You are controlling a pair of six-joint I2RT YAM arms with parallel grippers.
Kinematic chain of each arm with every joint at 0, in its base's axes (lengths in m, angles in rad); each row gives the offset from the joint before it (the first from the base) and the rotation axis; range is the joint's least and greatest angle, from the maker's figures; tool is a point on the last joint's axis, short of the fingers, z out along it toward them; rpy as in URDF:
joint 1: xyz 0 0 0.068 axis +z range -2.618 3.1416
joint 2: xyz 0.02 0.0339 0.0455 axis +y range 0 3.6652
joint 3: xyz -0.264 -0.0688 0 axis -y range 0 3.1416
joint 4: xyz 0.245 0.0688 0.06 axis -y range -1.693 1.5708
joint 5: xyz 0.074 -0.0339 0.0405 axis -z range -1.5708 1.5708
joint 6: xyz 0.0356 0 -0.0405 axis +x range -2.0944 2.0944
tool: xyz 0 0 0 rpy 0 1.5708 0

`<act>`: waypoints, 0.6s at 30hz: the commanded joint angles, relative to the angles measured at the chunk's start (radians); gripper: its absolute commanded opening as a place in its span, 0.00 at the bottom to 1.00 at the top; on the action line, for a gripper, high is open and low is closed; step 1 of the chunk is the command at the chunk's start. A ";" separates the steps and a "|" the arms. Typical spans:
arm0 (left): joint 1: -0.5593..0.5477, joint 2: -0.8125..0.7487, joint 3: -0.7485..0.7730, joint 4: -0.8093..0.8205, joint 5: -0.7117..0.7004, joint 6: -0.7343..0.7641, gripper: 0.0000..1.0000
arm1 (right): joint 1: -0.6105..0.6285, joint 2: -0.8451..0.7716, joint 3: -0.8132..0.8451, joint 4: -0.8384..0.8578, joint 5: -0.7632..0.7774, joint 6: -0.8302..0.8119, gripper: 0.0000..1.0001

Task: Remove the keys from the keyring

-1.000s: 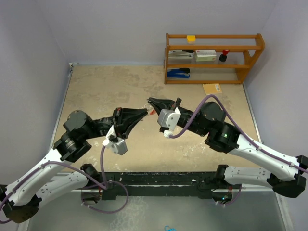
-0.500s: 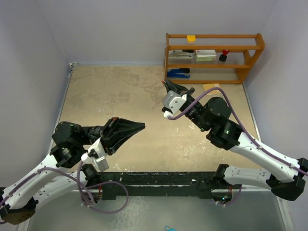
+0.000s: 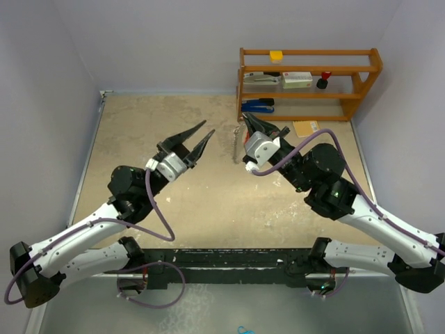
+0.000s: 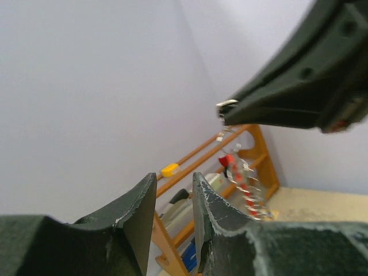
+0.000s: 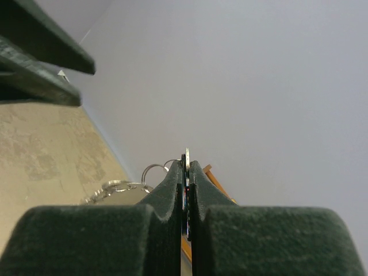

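My right gripper (image 3: pixel 247 122) is raised over the table's back middle and shut on a thin flat key (image 5: pixel 186 156), whose silver edge sticks out between the pads. Small split rings (image 5: pixel 153 170) and the keyring's silvery chain (image 5: pixel 112 186) hang from it to the left. In the top view the chain (image 3: pixel 235 146) dangles below the gripper. In the left wrist view it shows red pieces (image 4: pixel 241 178) under the right gripper's tip (image 4: pixel 227 108). My left gripper (image 3: pixel 208 128) is open and empty, a little left of the chain; its fingers (image 4: pixel 138 207) point at it.
A wooden shelf (image 3: pixel 309 83) stands at the back right, holding a yellow block (image 3: pixel 277 56), boxes, a blue stapler (image 3: pixel 259 106) and a red-topped item. A tan packet (image 3: pixel 306 128) lies on the table before it. Walls close in at the left, back and right.
The grippers, tip to tip a second ago, pulled apart. My left gripper dropped back, then rose toward the back and opened. My right gripper moved back-right, the chain hanging from it.
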 commanded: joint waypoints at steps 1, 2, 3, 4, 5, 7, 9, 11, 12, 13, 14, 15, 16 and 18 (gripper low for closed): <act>-0.002 0.056 0.003 0.272 -0.259 -0.099 0.29 | 0.005 -0.019 0.014 0.083 -0.017 0.005 0.00; -0.002 0.076 0.007 0.306 -0.276 -0.110 0.29 | 0.005 -0.017 0.014 0.083 -0.018 0.006 0.00; -0.002 0.094 0.018 0.331 -0.290 -0.123 0.29 | 0.005 -0.017 0.014 0.083 -0.019 0.007 0.00; -0.001 0.113 0.031 0.346 -0.301 -0.139 0.26 | 0.005 -0.018 0.012 0.084 -0.022 0.007 0.00; 0.000 0.133 0.049 0.355 -0.317 -0.160 0.21 | 0.005 -0.019 0.011 0.086 -0.023 0.008 0.00; 0.005 0.162 0.083 0.346 -0.320 -0.211 0.19 | 0.005 -0.020 0.009 0.089 -0.028 0.010 0.00; 0.017 0.176 0.113 0.314 -0.282 -0.273 0.20 | 0.005 -0.023 0.006 0.094 -0.032 0.011 0.00; 0.042 0.187 0.140 0.276 -0.219 -0.349 0.23 | 0.005 -0.023 0.006 0.096 -0.034 0.014 0.00; 0.059 0.193 0.152 0.258 -0.190 -0.386 0.24 | 0.005 -0.023 0.006 0.097 -0.034 0.015 0.00; 0.079 0.198 0.162 0.246 -0.157 -0.431 0.25 | 0.005 -0.023 0.005 0.099 -0.034 0.015 0.00; 0.102 0.204 0.167 0.245 -0.131 -0.482 0.26 | 0.005 -0.022 0.005 0.101 -0.034 0.014 0.00; 0.132 0.209 0.168 0.258 -0.098 -0.537 0.27 | 0.006 -0.023 0.004 0.102 -0.034 0.015 0.00; 0.165 0.217 0.165 0.280 -0.064 -0.630 0.27 | 0.005 -0.023 0.003 0.105 -0.034 0.013 0.00; 0.238 0.231 0.157 0.343 -0.001 -0.758 0.28 | 0.005 -0.025 0.000 0.110 -0.032 0.013 0.00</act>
